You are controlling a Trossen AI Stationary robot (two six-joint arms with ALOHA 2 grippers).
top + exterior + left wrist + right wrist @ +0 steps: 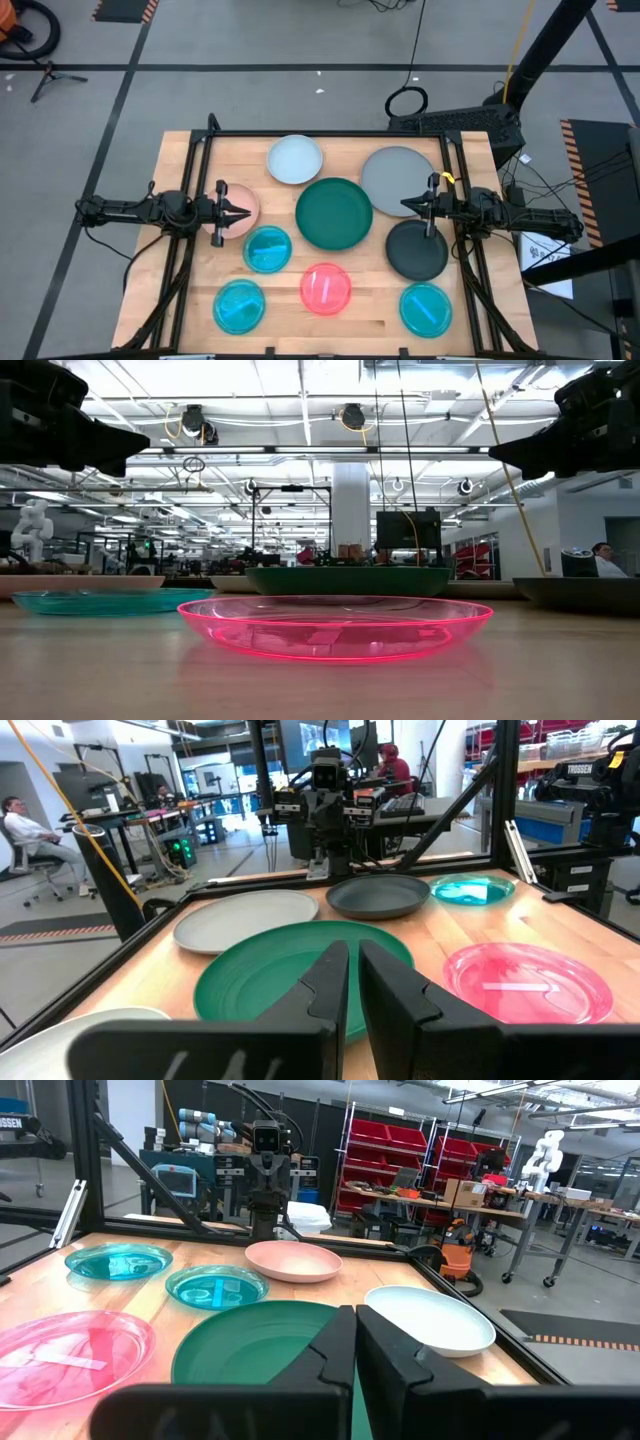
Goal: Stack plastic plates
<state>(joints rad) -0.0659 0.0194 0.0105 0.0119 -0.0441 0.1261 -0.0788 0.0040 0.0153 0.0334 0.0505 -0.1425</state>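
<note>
Nine plates lie singly, flat on the wooden table (180, 170): pale blue-white (295, 159), grey (398, 172), dark green (334, 212), peach-pink (238, 200), black (417, 249), red-pink (326, 288) and three cyan (267, 249) (239, 305) (426, 309). My left gripper (247, 213) is shut and empty, raised over the peach-pink plate's right edge, pointing at the green plate (300, 975). My right gripper (404, 206) is shut and empty, raised between the grey and black plates, pointing at the green plate (260, 1345).
A black frame (320, 134) runs along the table's far edge and down both sides. Bare wood shows along the near edge between the plates. In the low view the red-pink plate (335, 625) is nearest. People sit in the room beyond the table.
</note>
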